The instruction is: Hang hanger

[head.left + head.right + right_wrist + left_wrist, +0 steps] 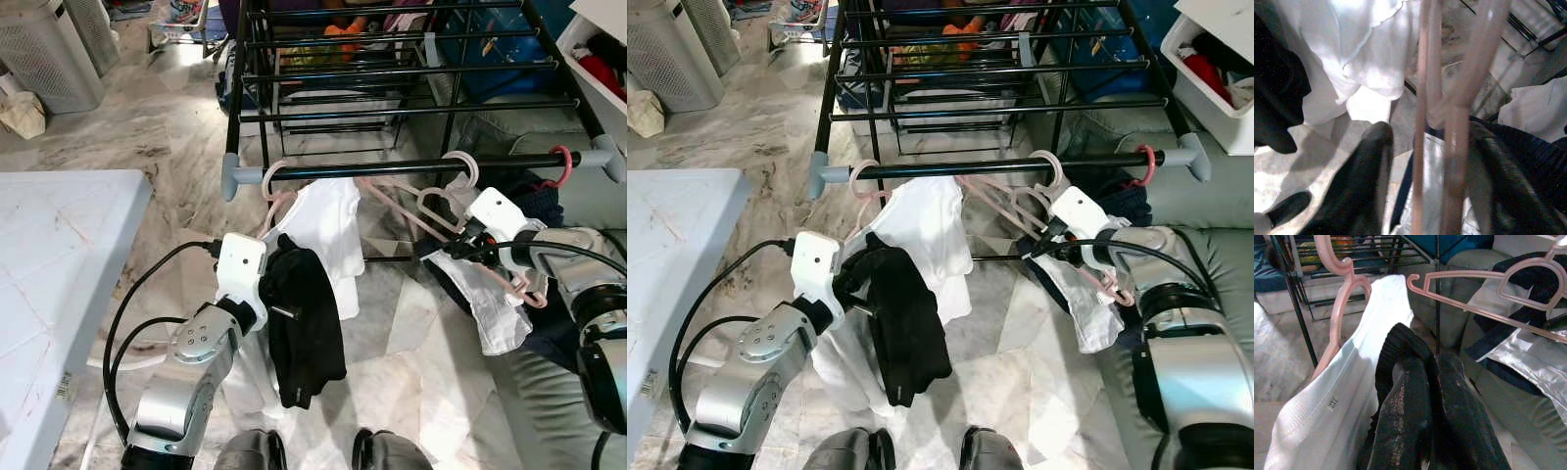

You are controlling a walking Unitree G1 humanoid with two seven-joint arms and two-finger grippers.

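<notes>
Marble floor point(186, 176) stretches under a black drying rack point(392, 73), whose near rail point(421, 166) runs left to right across the middle of the head views. A white table point(59, 255) sits at the left, and a pale perforated laundry basket stands far left.

On the rail's left end a pink hanger point(277, 181) is hooked, carrying a white shirt point(328, 230). The left gripper point(279, 284) is raised just near of that shirt with a black cloth point(304, 333) hanging from it; its fingers point(1400, 431) show plainly in the wrist view, nearly closed on the cloth.

Over on the right, a second pink hanger point(446, 201) has its hook over the rail, with a white garment point(490, 304) dangling below it. The right gripper point(441, 243) is up at this hanger, just below the rail; its wrist view shows the pink bars point(1449, 122) running between the two dark fingers point(1361, 186), which stand open around them. A small red ring point(563, 162) hangs further right on the rail.
</notes>
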